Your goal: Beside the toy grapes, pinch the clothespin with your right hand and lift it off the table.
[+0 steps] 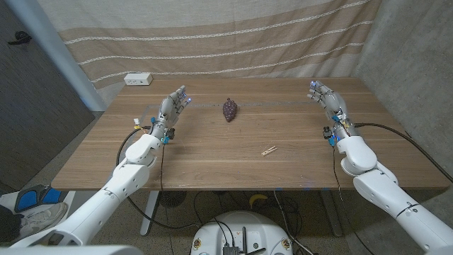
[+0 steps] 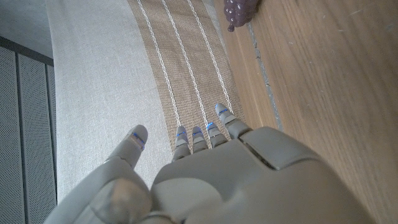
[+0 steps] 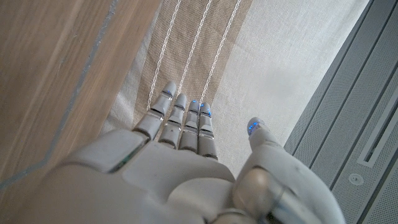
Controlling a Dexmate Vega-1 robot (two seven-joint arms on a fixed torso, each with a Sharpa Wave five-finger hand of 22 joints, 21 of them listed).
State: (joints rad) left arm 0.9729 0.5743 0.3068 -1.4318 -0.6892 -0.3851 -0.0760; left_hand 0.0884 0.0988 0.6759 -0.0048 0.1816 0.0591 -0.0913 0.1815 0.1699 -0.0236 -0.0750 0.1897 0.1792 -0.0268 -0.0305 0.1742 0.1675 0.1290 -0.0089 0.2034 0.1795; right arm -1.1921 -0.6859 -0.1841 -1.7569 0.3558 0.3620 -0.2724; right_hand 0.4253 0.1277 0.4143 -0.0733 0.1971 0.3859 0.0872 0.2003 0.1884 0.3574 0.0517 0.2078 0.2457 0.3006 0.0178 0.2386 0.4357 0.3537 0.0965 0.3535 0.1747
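One clothespin on the worktop, both hands empty
The clothespin is small, pale wood, lying flat and slanted, well short of the right hand and inward of it, toward the robot's side of the worktop. One bunch of dark purple toy grapes sits apart from the pin, between the two hands and nearer the left hand. Both hands stand raised, the left open and the right part open, holding nothing. One white power strip lies beyond the left hand by the striped curtain. No writing can be read on anything
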